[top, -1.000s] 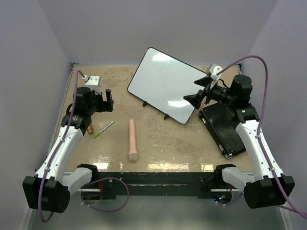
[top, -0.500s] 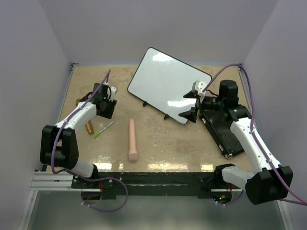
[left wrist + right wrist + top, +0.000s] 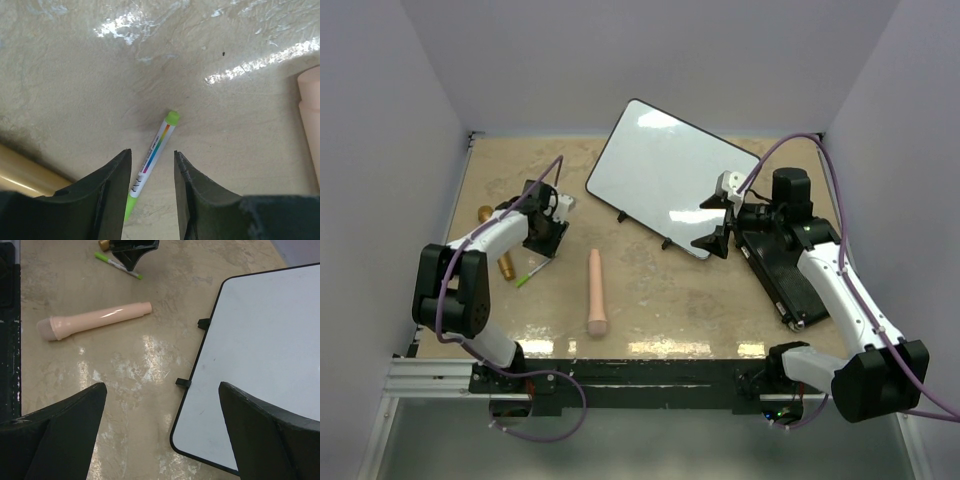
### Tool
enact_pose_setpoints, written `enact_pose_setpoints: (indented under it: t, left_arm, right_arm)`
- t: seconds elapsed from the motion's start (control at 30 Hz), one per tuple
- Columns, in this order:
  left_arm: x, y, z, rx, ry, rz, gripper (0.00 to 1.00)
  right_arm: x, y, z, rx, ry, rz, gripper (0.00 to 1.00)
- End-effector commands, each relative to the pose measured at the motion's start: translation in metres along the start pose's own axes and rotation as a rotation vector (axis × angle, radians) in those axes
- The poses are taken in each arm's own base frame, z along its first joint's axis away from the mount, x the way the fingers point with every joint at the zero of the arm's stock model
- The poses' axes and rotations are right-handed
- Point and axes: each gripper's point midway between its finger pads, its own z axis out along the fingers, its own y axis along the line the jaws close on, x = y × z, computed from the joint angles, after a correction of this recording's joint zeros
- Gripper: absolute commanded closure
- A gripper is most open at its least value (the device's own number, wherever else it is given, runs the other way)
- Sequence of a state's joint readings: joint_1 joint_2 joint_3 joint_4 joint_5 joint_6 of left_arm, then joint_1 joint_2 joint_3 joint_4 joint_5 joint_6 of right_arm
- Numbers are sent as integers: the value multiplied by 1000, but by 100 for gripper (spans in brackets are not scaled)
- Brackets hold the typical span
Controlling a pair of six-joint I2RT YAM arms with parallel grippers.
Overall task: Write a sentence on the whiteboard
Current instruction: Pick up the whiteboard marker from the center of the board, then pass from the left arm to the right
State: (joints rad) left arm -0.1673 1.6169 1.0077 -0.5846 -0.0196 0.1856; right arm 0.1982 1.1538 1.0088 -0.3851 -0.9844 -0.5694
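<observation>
Green pen lying untouched inside half-parted left claw, right claw wide open above whiteboard edge.

My left gripper is matte black. The pen has a white barrel with a thin rainbow stripe and lime-green ends. The table is mottled sandy beige with pale glare patches. One cylinder is peach-pink, another brassy gold. The whiteboard is glossy white, thinly rimmed in black; the case is black; my right arm is white with black joints
</observation>
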Motion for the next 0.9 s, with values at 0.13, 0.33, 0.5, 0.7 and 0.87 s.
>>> enact_pose_setpoints:
  t: [0.13,0.33,0.5,0.7,0.87]
  left_arm:
    - [8,-7,7,37,50,40,63]
    - [18,-5,22,26,110,46,69]
    - [30,-8,35,23,180,45,93]
    - [7,-3,35,-32,89,42,100]
    - [-50,5,-9,-72,-166,-13,100]
  right_arm:
    - [-17,-2,-3,11,-25,-62,1]
    - [-17,-3,-4,19,-20,-62,1]
    - [-18,-3,-5,23,-21,-67,1]
    - [-16,-2,-4,19,-22,-60,1]
    - [-13,2,0,-15,-37,-33,1]
